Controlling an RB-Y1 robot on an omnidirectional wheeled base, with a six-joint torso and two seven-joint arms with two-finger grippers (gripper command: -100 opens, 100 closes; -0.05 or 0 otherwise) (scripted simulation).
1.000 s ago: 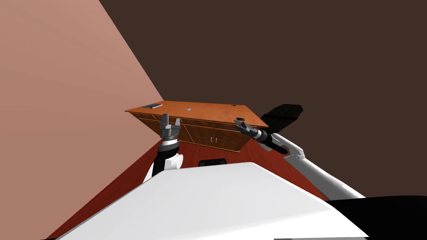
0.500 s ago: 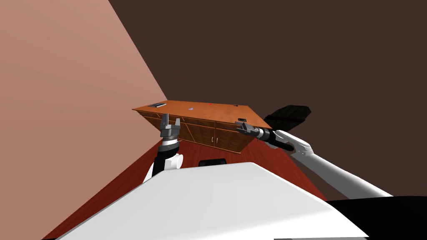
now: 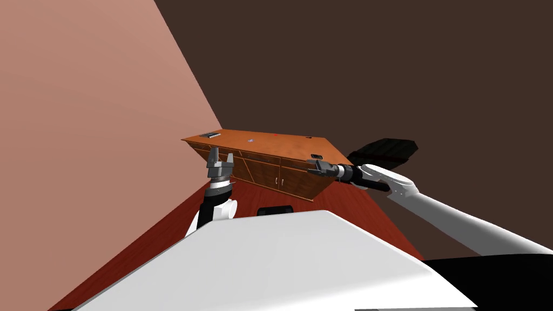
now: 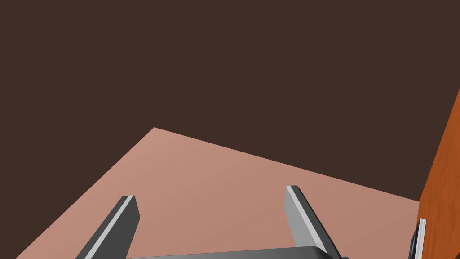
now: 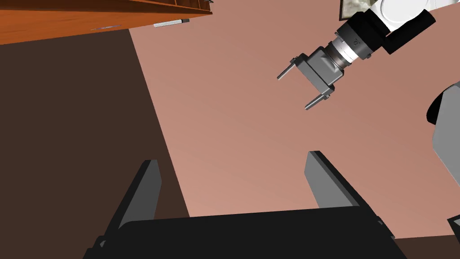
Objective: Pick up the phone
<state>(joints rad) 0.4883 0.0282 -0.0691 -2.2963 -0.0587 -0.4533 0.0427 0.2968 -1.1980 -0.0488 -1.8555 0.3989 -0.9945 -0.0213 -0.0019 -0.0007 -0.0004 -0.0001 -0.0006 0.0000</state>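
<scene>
The table (image 3: 281, 147), a wooden cabinet with doors, sits in the middle of the head picture. The right pincer (image 3: 311, 166) comes in from the lower right to the table's near right corner and is released, its fingers wide apart in its own view. The left pincer (image 3: 222, 153) is also released; it points upward at centre left, well apart from that corner. I judge the phone (image 3: 315, 156) to be the small dark flat thing on that corner. It lies just above the right pincer's tips, so the right pincer is the nearer one. The phone is too small to tell its long axis.

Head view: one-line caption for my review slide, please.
Open right gripper hovers by a small dark object on the wooden cabinet's end; open left gripper stands raised before its front.
</scene>
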